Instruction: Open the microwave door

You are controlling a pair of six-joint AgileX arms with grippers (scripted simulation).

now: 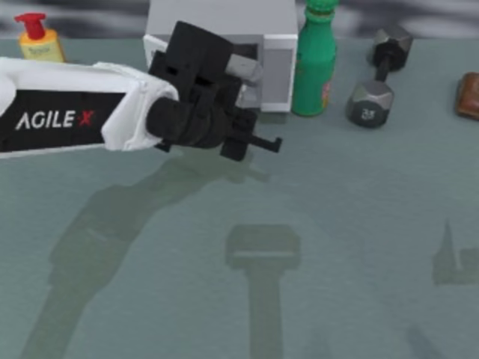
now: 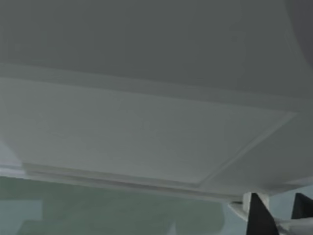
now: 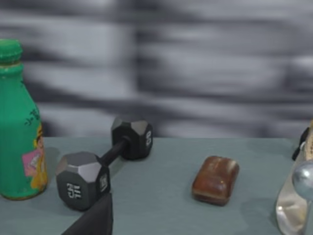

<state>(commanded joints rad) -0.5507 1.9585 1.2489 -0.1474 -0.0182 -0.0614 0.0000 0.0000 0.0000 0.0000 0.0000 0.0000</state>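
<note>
The silver-grey microwave (image 1: 224,19) stands at the back middle of the table, its grey control panel (image 1: 277,75) facing forward. My left arm reaches in from the left and hides most of the microwave door in the top view. My left gripper (image 1: 258,142) hangs just in front of the oven's front. The left wrist view is filled by the white-framed microwave door (image 2: 146,132), seen at a slant. Its slim white handle (image 2: 249,198) lies between the dark fingers (image 2: 259,218) of my left gripper (image 2: 281,215), which is shut on it. Only a dark part of my right gripper (image 3: 95,220) shows.
A green bottle (image 1: 314,63) stands right beside the microwave, then a black dumbbell (image 1: 378,75) and a brown block (image 1: 469,96) at the right edge. A yellow pump bottle (image 1: 37,37) stands at the back left. A shiny metal object (image 3: 293,196) shows in the right wrist view.
</note>
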